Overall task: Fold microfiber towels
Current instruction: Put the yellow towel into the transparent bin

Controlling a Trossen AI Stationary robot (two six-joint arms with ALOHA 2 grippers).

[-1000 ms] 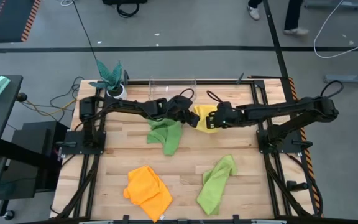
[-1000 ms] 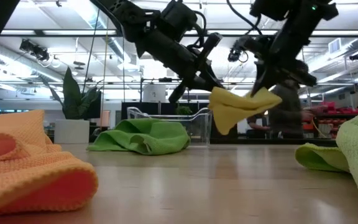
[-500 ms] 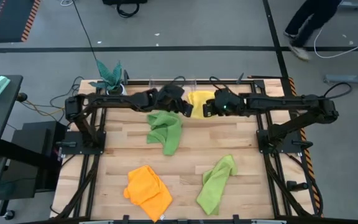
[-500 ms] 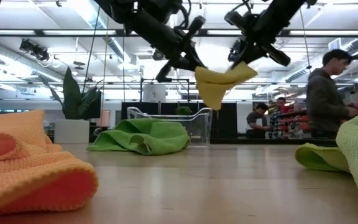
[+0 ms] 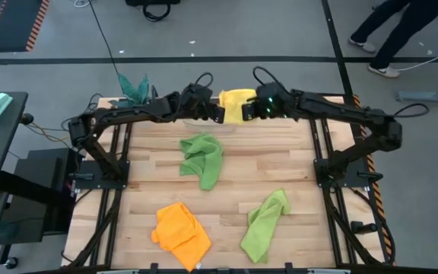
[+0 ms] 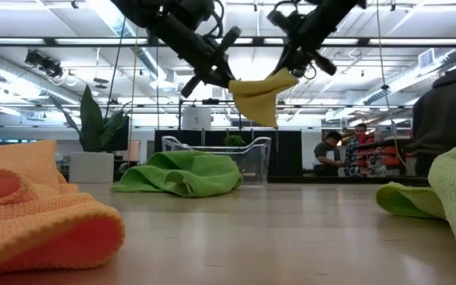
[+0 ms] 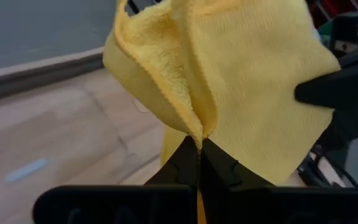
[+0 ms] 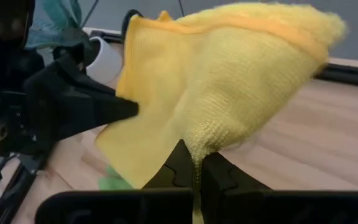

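The folded yellow towel (image 5: 237, 104) hangs in the air above the table's far edge, held between my left gripper (image 5: 219, 113) and my right gripper (image 5: 254, 110), both shut on it. It also shows in the low view (image 6: 256, 95), high above the clear bin (image 6: 216, 158). A lime green towel (image 5: 202, 160) lies crumpled at the table's middle, another (image 5: 263, 223) at the near right. The orange towel (image 5: 181, 232) lies bunched at the near left. My left gripper pinches the yellow towel's gathered edge (image 7: 199, 132) between its two fingers, several layers folded together. It comes slanting down from the table's left. The towel is lifted clear. My right gripper pinches a bunched corner (image 8: 197, 152) of the yellow towel between its two fingers, coming slanting down from the table's right. The towel is lifted clear, spreading away from the fingers toward my left gripper.
A teal leafy plant in a white pot (image 5: 135, 93) stands at the far left corner. A clear plastic bin stands at the far edge under the grippers. A person (image 6: 450, 119) stands beyond the table at the right.
Both grippers have carried the yellow towel up and toward the table's far edge, staying shut on it. The towel has risen well clear of the table and now hangs over the clear bin. The person behind has walked to the right.
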